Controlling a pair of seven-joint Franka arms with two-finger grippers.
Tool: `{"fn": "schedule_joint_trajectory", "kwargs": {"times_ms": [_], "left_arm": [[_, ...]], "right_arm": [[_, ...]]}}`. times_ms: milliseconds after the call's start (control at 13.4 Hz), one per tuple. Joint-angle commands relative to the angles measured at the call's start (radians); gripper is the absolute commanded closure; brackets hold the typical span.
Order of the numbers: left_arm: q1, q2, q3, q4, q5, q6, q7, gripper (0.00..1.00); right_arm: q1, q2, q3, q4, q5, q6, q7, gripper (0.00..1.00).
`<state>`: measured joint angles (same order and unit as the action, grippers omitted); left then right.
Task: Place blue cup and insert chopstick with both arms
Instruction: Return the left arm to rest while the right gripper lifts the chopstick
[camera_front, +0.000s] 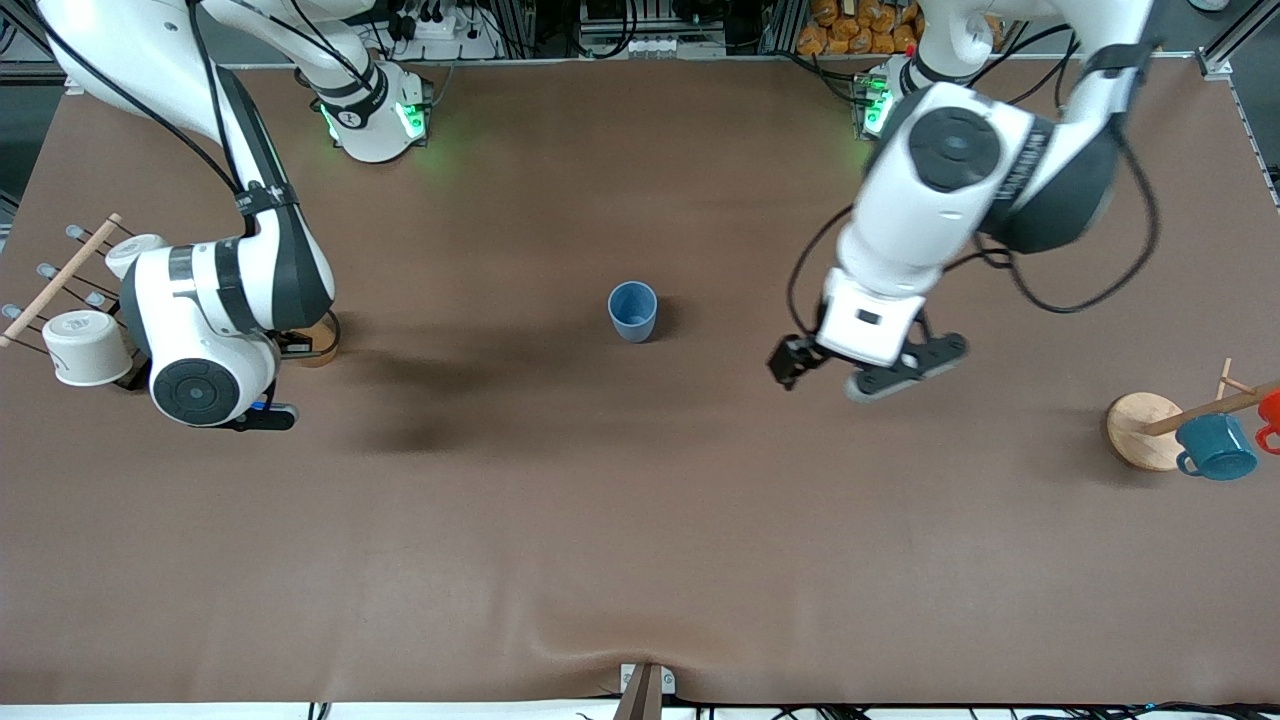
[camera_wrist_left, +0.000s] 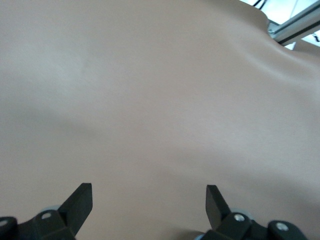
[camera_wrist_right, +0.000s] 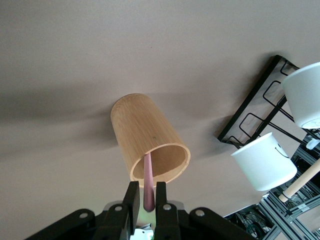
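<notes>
The blue cup (camera_front: 632, 310) stands upright and alone on the brown counter (camera_front: 640, 520), at the centre of the front view, so its placing looks done. The left gripper (camera_front: 860, 368) hangs over bare counter at centre right of that view, well apart from the cup, its jaws wide apart and holding nothing.

The step in hand appears to be fetching the chopstick (camera_wrist_right: 148, 182). The right gripper (camera_wrist_right: 145, 200) sits low at the left of the front view, beside a rack of white cups (camera_front: 85, 345). Its jaws are closing on the thin pink stick, whose other end is inside a brown cylinder (camera_wrist_right: 148, 137).

The next move calls for drawing the stick straight out without tipping the cylinder, then carrying it over the blue cup and lowering it in.

Only the right wrist view shows the stick and the closing jaws; in the front view the arm hides them. The left wrist view shows only bare counter between open jaws.
</notes>
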<state>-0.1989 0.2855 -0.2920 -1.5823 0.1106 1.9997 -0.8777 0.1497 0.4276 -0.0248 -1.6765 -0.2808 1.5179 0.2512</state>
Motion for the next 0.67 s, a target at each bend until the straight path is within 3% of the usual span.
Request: {"fn": "schedule_joint_trajectory", "kwargs": {"times_ms": [0, 374, 449, 598], "left_arm": [[0.076, -0.029, -0.004, 0.033, -0.017, -0.116, 0.145, 0.00], [0.277, -0.124, -0.006, 0.039, -0.045, -0.268, 0.518, 0.00], [0.286, -0.137, 0.008, 0.041, -0.045, -0.295, 0.584, 0.00], [0.257, -0.161, 0.101, 0.042, -0.046, -0.337, 0.695, 0.00]], "right_arm": [[-0.010, -0.026, 0.006, -0.023, 0.014, 0.001, 0.013, 0.85], [-0.015, -0.030, 0.006, -0.020, 0.015, 0.001, 0.010, 0.92], [-0.016, -0.032, 0.006, -0.020, 0.015, 0.001, 0.005, 0.94], [-0.018, -0.033, 0.006, -0.017, 0.035, -0.001, 0.002, 0.94]]}}
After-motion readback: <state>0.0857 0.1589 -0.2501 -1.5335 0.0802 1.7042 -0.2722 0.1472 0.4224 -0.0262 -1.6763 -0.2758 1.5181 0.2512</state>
